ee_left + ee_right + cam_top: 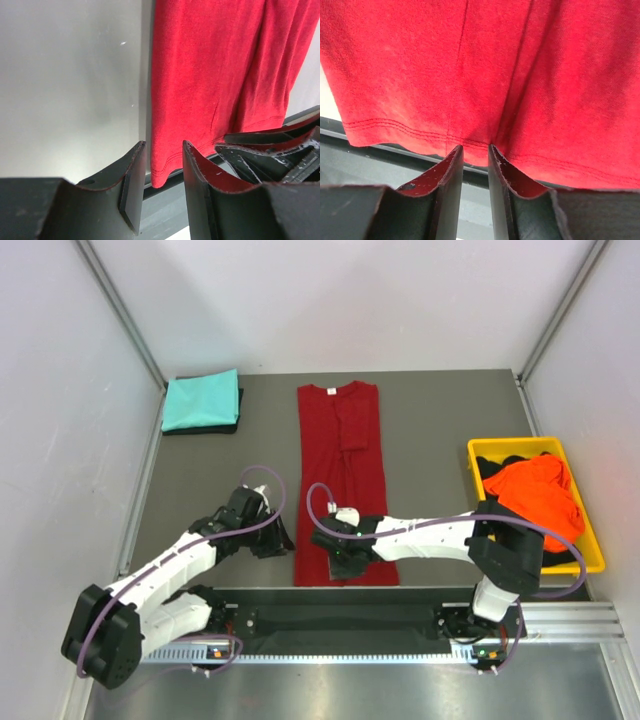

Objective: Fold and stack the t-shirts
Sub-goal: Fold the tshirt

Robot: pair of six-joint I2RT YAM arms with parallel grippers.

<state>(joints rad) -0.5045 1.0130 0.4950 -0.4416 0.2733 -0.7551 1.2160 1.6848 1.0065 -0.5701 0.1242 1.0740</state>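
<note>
1. The red shirt (340, 470) is laid flat on the table (430, 420). It is folded lengthwise into a narrow strip, with the collar at the far end and the hem at the near end. A sleeve is seen folded inward over its far half.
2. The left gripper (163, 150) is positioned at the near left corner of the red shirt. Its jaws are held apart and red cloth is seen between them. The corner of the hem shows within the gap.
3. The right gripper (475, 150) is positioned over the hem of the red shirt, towards its middle. Its jaws are parted by a narrow gap in which red cloth is seen. The hem lies just at the tips; whether the tips touch the cloth cannot be told.
4. The teal shirt (202, 400) is located well to the left of the red shirt's collar end. It is folded into a rectangle and stacked on a folded black shirt (205, 430), of which only the edges are visible.
5. The bin (510, 443) is located well to the right of the red shirt, level with its near half. The orange shirt (535, 490) is held in it, crumpled, on top of black cloth (490, 468).
</note>
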